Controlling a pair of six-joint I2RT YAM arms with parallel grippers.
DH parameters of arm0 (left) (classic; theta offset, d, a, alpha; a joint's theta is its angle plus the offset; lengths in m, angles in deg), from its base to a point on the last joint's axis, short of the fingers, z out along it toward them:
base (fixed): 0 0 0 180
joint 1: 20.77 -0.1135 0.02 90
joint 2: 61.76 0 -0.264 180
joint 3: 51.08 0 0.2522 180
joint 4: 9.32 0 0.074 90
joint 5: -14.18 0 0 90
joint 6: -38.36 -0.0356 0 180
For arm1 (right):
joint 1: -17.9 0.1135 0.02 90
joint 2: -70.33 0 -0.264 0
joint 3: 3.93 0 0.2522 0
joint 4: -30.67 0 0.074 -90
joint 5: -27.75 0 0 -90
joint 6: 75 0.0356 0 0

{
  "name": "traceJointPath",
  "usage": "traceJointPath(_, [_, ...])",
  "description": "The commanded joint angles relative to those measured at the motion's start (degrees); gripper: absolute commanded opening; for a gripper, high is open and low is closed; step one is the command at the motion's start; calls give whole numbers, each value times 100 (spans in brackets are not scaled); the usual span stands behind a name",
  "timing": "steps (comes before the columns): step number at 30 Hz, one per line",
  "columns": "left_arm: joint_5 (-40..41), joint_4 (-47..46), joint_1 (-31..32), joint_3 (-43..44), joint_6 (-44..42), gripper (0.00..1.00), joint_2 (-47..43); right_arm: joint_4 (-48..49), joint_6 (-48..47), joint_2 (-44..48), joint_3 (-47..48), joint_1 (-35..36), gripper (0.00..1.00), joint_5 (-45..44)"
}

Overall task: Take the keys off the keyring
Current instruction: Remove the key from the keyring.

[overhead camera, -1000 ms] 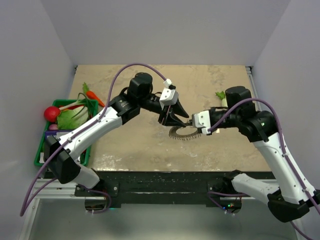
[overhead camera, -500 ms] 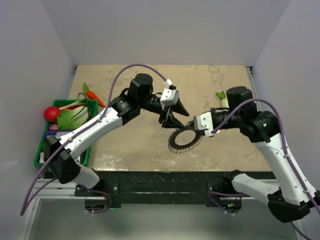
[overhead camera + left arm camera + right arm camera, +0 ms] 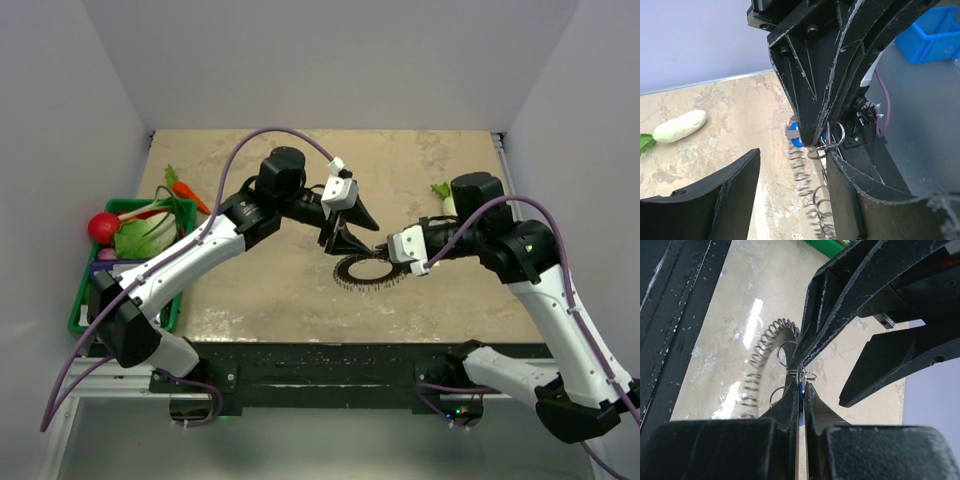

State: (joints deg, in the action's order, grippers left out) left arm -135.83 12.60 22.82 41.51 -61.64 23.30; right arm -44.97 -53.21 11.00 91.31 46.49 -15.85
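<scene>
Grey keyring (image 3: pixel 358 280) flatter than a moment ago; right jaws tight on the blue key (image 3: pixel 796 141); left jaws apart.

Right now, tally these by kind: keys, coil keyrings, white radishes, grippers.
blue-headed key: 1
coil keyring: 1
white radish: 1
grippers: 2 (left gripper, right gripper)
Total: 5

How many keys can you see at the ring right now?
1: the blue-headed key, pinched in the right gripper beside the coiled keyring. More may be hidden behind the fingers.
</scene>
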Motion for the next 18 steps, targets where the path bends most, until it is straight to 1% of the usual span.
traceJointPath(1, [33,-236,18,-78,77,58,-86,370,26,18,27,76,0,248])
traceJointPath(4, [-11,-245,18,-78,95,53,-77,590,167,36,-35,93,0,55])
traceJointPath(5, [-54,-254,18,-78,95,47,-77,634,245,44,-35,84,0,11])
traceJointPath(7, [-81,-245,18,-78,95,40,-68,783,334,71,-35,93,0,-25])
traceJointPath(8, [-90,-245,18,-87,103,33,-77,801,386,71,-17,84,0,-34])
traceJointPath(10, [-107,-245,18,-96,95,27,-86,845,404,62,26,93,0,-69])
traceJointPath(11, [-99,-245,18,-104,95,21,-77,845,413,53,35,84,0,-86])
traceJointPath(13, [-108,-254,18,-113,95,14,-86,854,422,27,44,93,0,-104])
traceJointPath(14, [-90,-263,18,-104,95,5,-94,854,413,27,36,84,0,-104])
traceJointPath(15, [-73,-254,18,-122,86,0,-103,845,413,27,27,84,0,-113])
traceJointPath(18, [-20,-280,18,-157,103,0,-138,767,343,53,27,93,0,-253])
